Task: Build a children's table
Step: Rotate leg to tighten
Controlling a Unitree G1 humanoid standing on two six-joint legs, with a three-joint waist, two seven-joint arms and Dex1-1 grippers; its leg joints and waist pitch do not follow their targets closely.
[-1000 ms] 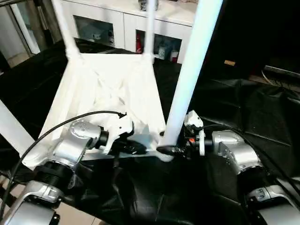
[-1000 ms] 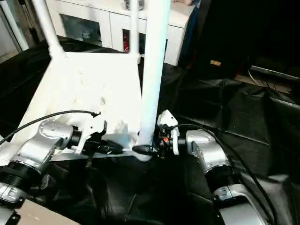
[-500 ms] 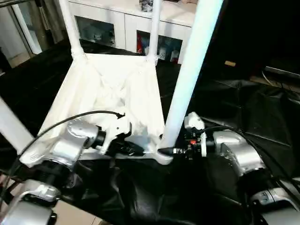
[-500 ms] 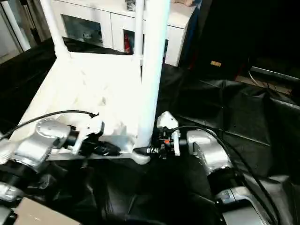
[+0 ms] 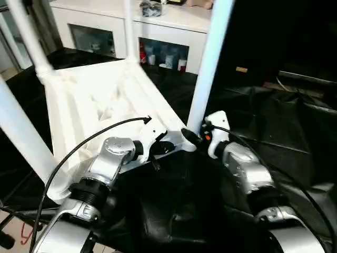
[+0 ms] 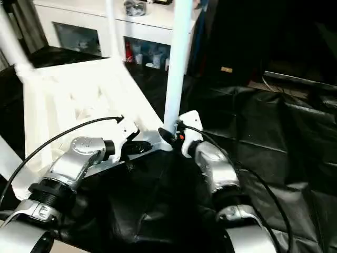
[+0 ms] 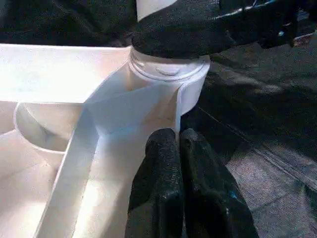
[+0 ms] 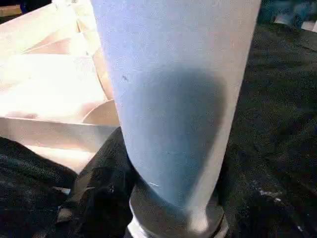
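Observation:
The children's table lies upside down on black cloth, its ribbed white top [image 5: 89,100] facing up. Its legs stand upright in the corner sockets. My right gripper [image 5: 190,136] is shut around the base of the near right leg [image 5: 205,68], just above the socket collar [image 7: 168,79]. One of its black fingers [image 8: 99,183] hugs the tube [image 8: 173,99]. My left gripper [image 7: 177,136] is shut on the top's thin rim beside that socket, also seen from above [image 5: 167,147]. Three more legs rise at the far left [image 5: 29,37], the far middle [image 5: 127,26] and the near left [image 5: 21,132].
A white cabinet with glass doors [image 5: 105,31] stands behind the table. Black cloth [image 5: 274,121] covers the ground to the right. A black cable [image 5: 95,137] arcs over my left forearm. Bare floor [image 5: 10,226] is at the lower left.
The near right corner of the table has swung away from me and its far legs to the left, both grippers going with it. The view has also shifted. My right gripper's jaws have narrowed on the leg.

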